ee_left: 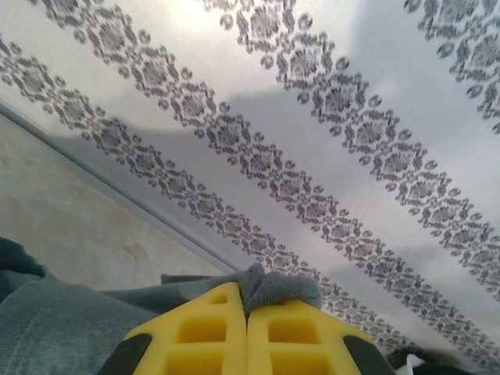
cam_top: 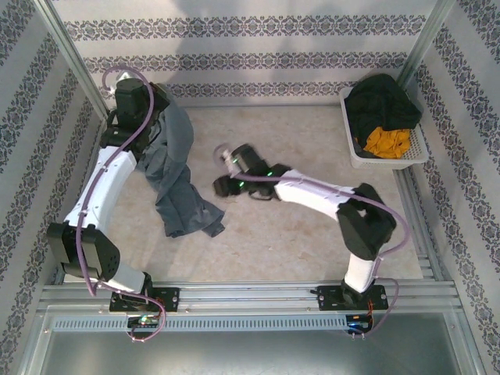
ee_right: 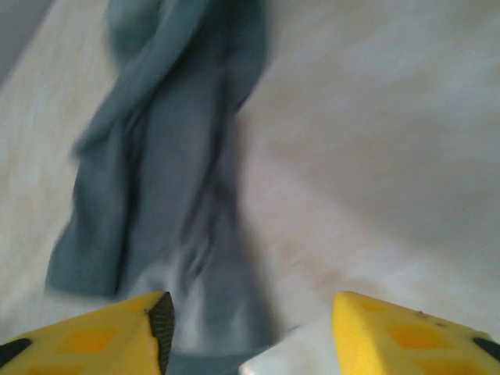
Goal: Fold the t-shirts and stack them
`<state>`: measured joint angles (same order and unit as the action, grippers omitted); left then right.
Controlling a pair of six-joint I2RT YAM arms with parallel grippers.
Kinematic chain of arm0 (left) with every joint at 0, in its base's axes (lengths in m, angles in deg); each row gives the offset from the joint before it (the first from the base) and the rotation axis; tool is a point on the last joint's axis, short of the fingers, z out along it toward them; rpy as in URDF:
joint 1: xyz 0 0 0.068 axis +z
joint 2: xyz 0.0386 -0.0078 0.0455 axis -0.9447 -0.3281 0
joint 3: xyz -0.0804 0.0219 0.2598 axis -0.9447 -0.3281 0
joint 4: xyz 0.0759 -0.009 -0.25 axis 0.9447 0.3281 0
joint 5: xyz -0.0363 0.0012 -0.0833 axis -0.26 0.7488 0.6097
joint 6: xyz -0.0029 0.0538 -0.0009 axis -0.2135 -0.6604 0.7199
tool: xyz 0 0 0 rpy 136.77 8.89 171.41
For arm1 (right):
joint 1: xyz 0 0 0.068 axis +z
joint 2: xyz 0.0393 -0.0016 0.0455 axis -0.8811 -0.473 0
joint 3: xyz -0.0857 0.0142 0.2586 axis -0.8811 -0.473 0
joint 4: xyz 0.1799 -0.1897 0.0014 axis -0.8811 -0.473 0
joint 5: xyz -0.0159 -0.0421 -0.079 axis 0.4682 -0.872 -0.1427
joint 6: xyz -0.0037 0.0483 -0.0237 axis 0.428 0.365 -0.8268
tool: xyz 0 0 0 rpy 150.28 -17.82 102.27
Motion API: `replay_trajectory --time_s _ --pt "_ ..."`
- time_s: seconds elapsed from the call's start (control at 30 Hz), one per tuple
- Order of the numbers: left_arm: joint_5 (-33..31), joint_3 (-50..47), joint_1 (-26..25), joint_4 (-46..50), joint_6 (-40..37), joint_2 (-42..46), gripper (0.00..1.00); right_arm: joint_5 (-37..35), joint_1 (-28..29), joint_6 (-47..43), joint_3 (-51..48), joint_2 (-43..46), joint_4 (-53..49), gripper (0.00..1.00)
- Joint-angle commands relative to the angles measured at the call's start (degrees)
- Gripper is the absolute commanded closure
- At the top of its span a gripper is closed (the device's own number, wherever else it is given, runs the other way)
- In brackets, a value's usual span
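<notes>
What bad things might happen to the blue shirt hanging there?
1. The left gripper pinches just a small bit of the t-shirt, so the cloth might slip out and drop.
2. The t-shirt hangs twisted like a rope, so it may land bunched, not flat.
3. The right gripper is open near the lower end and might grab several layers at once.

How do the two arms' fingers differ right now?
The left fingers are pressed together, pinching a fold of the blue-grey t-shirt; the right fingers stand apart, clamped on nothing. The left fingers hold their end of the shirt up near the back wall; the right fingers sit low over the table. Both pairs are yellow.
</notes>
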<state>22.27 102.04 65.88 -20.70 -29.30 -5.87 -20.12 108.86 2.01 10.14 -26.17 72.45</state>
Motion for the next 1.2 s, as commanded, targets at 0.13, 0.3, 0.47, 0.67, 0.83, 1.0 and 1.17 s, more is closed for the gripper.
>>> replay_trajectory --time_s 0.13,0.3,0.47,0.67,0.83,1.0,1.17 --pt "-4.80 -2.43 1.37 5.99 0.00 1.75 1.00 4.42 10.83 -12.94 14.62 -11.90 -6.84 0.34" --pt "-6.82 -4.31 1.72 7.93 -0.95 3.06 1.00 3.64 15.22 -13.11 22.00 -19.76 -9.07 0.31" --pt "-6.87 -6.70 1.81 8.01 -1.14 4.74 1.00 0.31 18.32 -11.14 29.25 -26.64 -11.64 0.28" --pt "-6.61 -10.85 1.83 8.39 -0.33 7.17 1.00 -5.67 19.01 -7.16 36.95 -33.23 -16.86 0.37" --pt "-7.35 -14.92 1.90 9.55 0.13 10.07 1.00 -8.49 18.68 -6.67 35.30 -31.35 -16.57 0.86" --pt "-8.01 -17.91 2.07 10.58 0.17 12.73 1.00 -11.87 15.75 -5.20 22.28 -19.19 -10.57 1.00" --pt "-6.37 -18.84 3.34 11.98 0.83 15.21 1.00 -13.26 8.45 -1.98 8.63 -2.15 -7.68 1.00"
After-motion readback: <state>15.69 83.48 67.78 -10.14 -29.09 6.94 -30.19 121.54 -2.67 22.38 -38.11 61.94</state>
